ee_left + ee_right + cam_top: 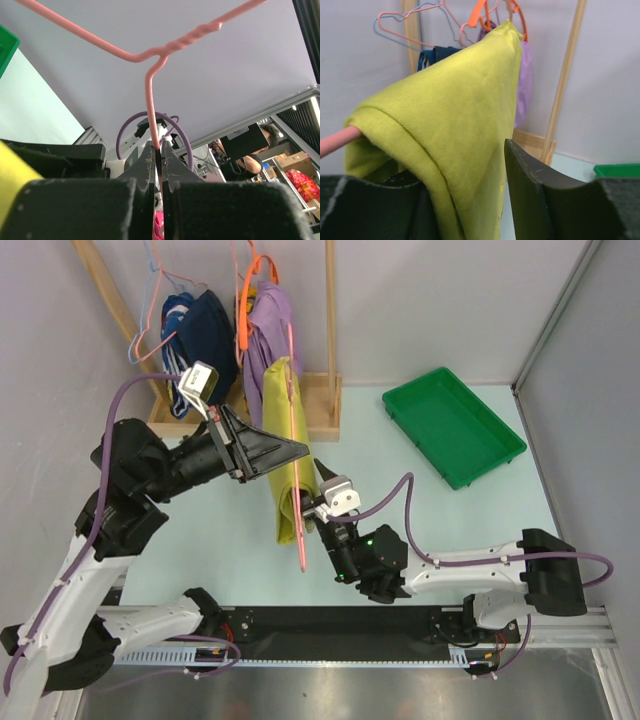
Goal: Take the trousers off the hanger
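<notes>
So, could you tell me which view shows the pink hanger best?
Left wrist: the hanger shows its twisted neck and shoulders close up, stem clamped in the left gripper. The top view shows it edge-on, a thin line along the trousers; the right wrist, only one bar end.

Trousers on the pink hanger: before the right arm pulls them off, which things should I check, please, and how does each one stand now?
1. Left gripper shut on the hanger stem: ok.
2. Trousers draped over the hanger's bar: ok.
3. Cloth between the fingers of the right gripper: ok.
4. Right gripper closed on the cloth: not ok, jaws open.
5. Hanger free of the lilac garment behind it: cannot tell.
</notes>
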You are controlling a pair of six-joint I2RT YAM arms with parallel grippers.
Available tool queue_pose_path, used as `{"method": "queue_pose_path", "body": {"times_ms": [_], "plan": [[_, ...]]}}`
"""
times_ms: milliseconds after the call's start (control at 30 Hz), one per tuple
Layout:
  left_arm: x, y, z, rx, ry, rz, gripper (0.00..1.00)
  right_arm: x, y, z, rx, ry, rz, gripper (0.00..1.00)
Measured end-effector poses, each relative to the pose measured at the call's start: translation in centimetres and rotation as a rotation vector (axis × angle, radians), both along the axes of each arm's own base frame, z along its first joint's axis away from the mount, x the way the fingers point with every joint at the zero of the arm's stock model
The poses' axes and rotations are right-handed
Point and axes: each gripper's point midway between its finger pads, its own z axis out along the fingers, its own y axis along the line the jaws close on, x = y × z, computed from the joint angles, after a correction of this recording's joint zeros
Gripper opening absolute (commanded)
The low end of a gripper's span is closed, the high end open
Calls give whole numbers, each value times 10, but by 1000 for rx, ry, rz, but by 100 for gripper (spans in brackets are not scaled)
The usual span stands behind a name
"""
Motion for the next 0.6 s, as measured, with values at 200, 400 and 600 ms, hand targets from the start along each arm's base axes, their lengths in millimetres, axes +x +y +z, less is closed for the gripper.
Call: {"method": "queue_pose_path", "body": {"times_ms": [200, 400, 600], "plan": [[-7, 7, 7, -19, -22, 2, 0, 1, -13, 13, 36, -4, -15, 28], [-6, 11, 5, -23, -34, 29, 0, 0, -32, 31, 80, 10, 6, 0], [0, 10, -4, 4, -39, 55, 0, -1, -29, 26, 26, 41, 9, 0]]}}
